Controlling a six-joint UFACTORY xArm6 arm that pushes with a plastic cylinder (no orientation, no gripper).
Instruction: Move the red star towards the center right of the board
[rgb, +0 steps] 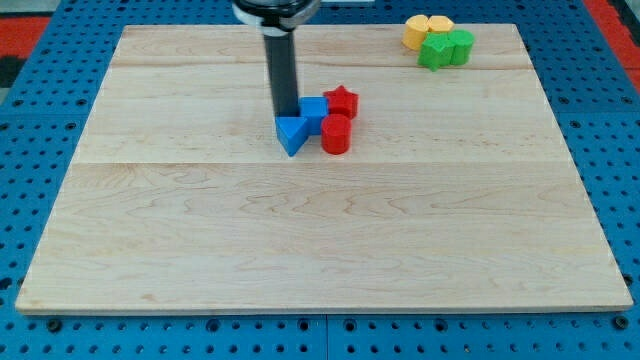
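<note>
No gripper on this rig, just the rod; the tip (286, 114) sits at the view's left of the cluster, touching or just beside the blue cube (314, 112) and blue triangle (291, 135). The red star (342, 101) lies to the tip's right, behind the blue cube, with the red cylinder (335, 134) just below. Target is further right, so a rightward push would probably drag the whole cluster.

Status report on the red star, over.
My tip sits left of the cluster, behind blue triangle. Red star not yet moved. Blue cube between tip and star.
</note>
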